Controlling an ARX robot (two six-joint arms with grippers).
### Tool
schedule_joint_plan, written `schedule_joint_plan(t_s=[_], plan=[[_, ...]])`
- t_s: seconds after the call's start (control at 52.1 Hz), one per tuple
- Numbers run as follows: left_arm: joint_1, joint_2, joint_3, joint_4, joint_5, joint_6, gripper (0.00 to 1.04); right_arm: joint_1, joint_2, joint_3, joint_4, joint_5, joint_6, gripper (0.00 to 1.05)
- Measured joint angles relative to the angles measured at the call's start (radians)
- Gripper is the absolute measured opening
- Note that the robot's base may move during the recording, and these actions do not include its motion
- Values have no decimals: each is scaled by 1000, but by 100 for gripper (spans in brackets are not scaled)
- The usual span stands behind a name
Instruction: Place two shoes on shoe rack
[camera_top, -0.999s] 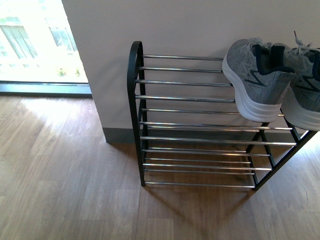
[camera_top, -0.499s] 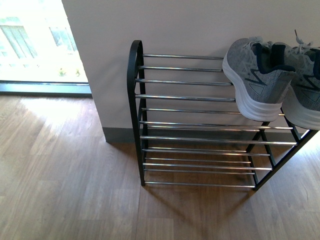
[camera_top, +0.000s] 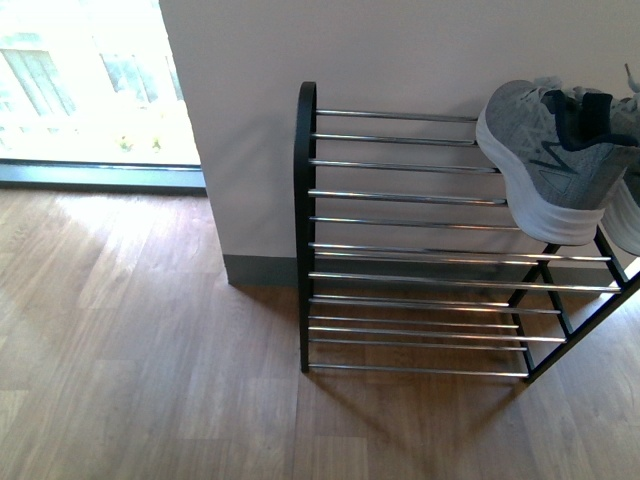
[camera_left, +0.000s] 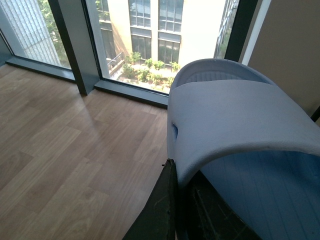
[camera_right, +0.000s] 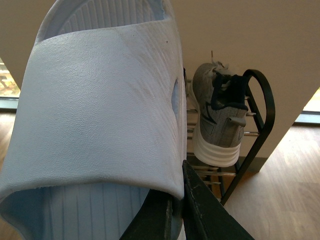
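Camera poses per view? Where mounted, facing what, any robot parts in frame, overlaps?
Front: on the body, looking down at the shoe rack against the wall, with a grey sneaker on its top tier; no arm shows.
Left wrist: on the left arm, facing window and wood floor; the left gripper clamps a pale blue slide.
Right wrist: on the right arm, facing the rack's end; the right gripper clamps a second pale blue slide.
Shared: front and right wrist both show rack and sneaker.
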Motion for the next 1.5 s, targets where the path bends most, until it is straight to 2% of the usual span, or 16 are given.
schedule_joint_plan(t_s=[0.365, 0.403, 0.442, 0.499, 0.595, 0.73, 0.883, 1.152, 1.498], plan=[[0, 1, 0, 0, 5, 0, 2, -1, 0, 0, 0, 11, 0, 2], [0, 1, 0, 0, 5, 0, 2, -17, 8, -6, 31, -53, -8, 2], [0, 0, 0, 0, 5, 0, 2, -43, 26, -16, 119, -204, -19, 2], [0, 1, 0, 0, 5, 0, 2, -10, 74, 13, 140, -261, -28, 2], [0, 1, 0, 0, 5, 0, 2, 97, 261, 146, 190, -180, -30, 2], [0, 1, 0, 0, 5, 0, 2, 200, 539, 371, 275, -94, -40, 2], [0, 1, 0, 0, 5, 0, 2, 261, 853, 594, 270, -35, -51, 2], [0, 1, 0, 0, 5, 0, 2, 281, 1183, 805, 212, 39, -71, 2], [0, 1, 0, 0, 5, 0, 2, 244, 1463, 1121, 39, 159, -61, 2]])
